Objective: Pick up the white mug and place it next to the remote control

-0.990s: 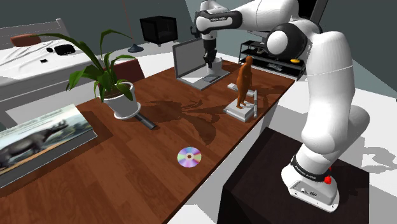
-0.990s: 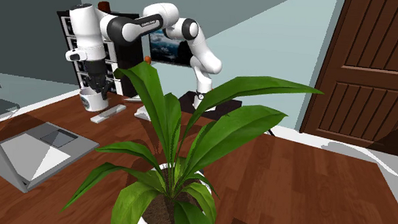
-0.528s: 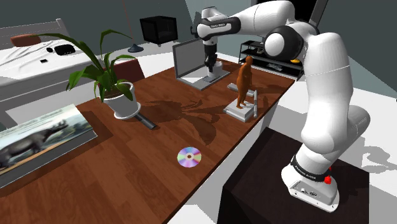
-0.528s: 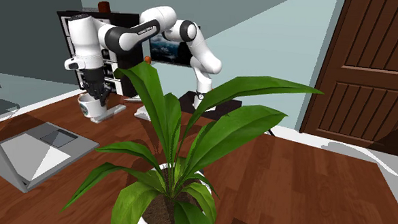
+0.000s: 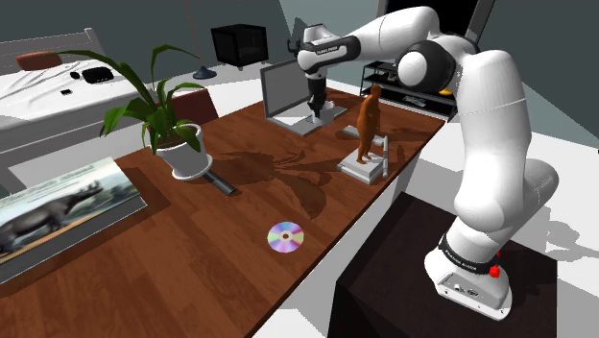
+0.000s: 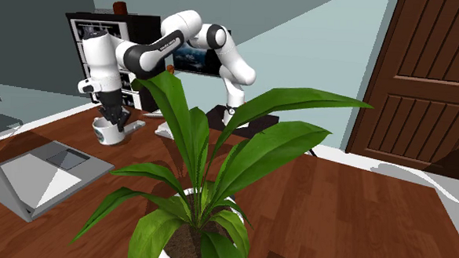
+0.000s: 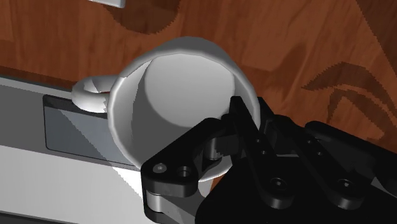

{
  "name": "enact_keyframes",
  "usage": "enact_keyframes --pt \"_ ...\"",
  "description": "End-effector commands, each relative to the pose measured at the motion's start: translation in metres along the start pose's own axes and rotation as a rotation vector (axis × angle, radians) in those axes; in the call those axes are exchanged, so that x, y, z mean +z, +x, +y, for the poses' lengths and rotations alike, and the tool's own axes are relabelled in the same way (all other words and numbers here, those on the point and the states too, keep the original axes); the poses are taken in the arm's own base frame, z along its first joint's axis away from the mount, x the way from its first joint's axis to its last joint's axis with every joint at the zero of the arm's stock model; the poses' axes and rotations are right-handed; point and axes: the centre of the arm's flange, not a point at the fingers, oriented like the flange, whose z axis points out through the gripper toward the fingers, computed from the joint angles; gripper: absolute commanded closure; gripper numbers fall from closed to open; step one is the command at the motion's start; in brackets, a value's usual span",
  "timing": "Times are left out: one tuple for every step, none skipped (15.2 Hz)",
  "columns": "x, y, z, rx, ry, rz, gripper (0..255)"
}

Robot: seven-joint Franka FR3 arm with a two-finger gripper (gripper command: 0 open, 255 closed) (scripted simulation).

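1. The gripper (image 6: 113,120) is clamped on the rim of the white mug (image 7: 172,83), one finger inside the wall and one outside; that pinch likely suits a cup too wide to span.
2. The mug is held upright over the edge of the laptop, its handle on the side away from the fingers, so the grip stays unobstructed; whether its base touches the table (image 5: 221,259) I cannot tell.
3. The placing is still ahead; carrying the mug to the remote control, lowering and release are left.
4. Counted: one mug; one remote; one laptop (image 6: 50,161); one potted plant (image 5: 182,154); one disc (image 5: 285,236); one figurine (image 5: 368,120); one picture book (image 5: 58,206).
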Motion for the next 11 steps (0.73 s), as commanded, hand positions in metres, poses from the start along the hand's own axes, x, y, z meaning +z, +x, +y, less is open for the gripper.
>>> enact_keyframes --pt "0.011 -0.001 -0.001 0.000 -0.001 0.001 255" --pt "0.016 0.000 -0.001 0.000 -0.001 0.001 255" --pt "0.021 0.000 -0.001 0.000 -0.001 0.001 255" --pt "0.027 0.000 -0.001 0.000 -0.001 0.001 255" --pt "0.032 0.001 -0.002 0.000 -0.001 0.001 255" --pt "0.037 0.001 -0.002 0.000 -0.001 0.001 255" --pt "0.043 0.001 -0.002 0.000 -0.001 0.001 255" --pt "0.048 0.001 -0.002 0.000 -0.001 0.001 255" --pt "0.053 0.002 -0.002 0.000 -0.001 0.001 255" --pt "0.058 0.002 -0.003 0.000 -0.001 0.001 255" --pt "0.064 0.002 -0.003 0.000 -0.001 0.001 255"
